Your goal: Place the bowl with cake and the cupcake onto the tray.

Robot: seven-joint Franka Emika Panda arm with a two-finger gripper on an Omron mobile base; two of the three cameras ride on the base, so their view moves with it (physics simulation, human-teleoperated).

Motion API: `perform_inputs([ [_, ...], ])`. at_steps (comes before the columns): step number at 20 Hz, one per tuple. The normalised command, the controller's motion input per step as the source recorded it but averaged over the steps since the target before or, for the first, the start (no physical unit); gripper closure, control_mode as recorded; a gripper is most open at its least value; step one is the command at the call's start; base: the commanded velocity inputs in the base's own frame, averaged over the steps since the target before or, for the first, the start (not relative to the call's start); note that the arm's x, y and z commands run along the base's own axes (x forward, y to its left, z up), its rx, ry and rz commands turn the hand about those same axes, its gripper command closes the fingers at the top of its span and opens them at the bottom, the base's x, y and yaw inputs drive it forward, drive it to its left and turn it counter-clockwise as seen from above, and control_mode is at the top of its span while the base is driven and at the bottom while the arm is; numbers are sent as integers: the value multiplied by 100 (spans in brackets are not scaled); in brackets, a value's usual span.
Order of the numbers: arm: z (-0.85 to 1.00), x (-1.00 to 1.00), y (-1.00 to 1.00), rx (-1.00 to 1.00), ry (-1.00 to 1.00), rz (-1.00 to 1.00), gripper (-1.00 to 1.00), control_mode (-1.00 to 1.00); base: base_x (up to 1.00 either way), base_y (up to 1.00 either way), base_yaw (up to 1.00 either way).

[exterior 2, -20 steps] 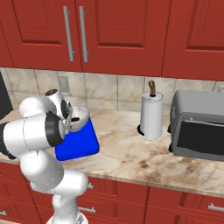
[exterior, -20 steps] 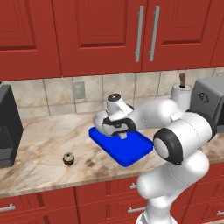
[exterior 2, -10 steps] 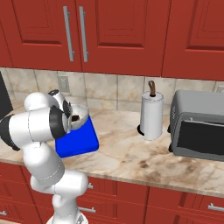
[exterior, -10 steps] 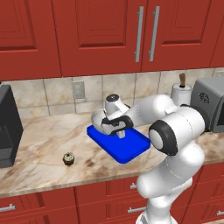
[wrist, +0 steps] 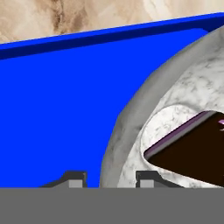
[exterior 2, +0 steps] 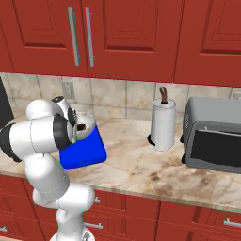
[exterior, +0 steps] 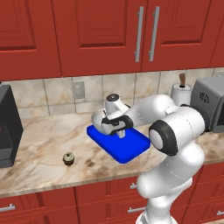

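Note:
The bowl with cake (wrist: 131, 118) sits at the far end of the blue tray (wrist: 65, 100), a dark brown wedge of cake (wrist: 192, 148) inside it. My gripper (wrist: 111, 177) straddles the bowl's rim, one fingertip (wrist: 74, 178) outside over the tray and the other inside the bowl. The jaws stand open, with blue showing between the outer finger and the rim. From the left base, the gripper (exterior: 119, 131) hangs over the bowl (exterior: 99, 123) on the tray (exterior: 131, 149). The cupcake (exterior: 68, 159) stands on the counter left of the tray, near the front edge. The right base view shows the bowl (exterior 2: 86, 126) and tray (exterior 2: 84, 153) beside my arm.
A black appliance (exterior: 6, 127) stands at the counter's left end. Right of the tray are a paper towel roll (exterior 2: 162, 124) and a grey toaster oven (exterior 2: 212, 141). Marble counter lies bare between the tray and the cupcake.
The jaws, shut on the bowl's rim before, have parted from it. The hand has sunk slightly over the tray's far end.

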Motion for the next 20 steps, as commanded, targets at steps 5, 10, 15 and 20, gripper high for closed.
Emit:
perform_inputs([
  [5,5,0,0,0,0,0,-100,-100,0,0,0],
  [10,38,-5,2,0,0,-1,-100,-100,0,0,0],
  [15,36,-18,4,0,0,-4,-100,-100,0,0,0],
  [20,14,-17,4,1,0,-13,-100,-100,0,0,0],
])
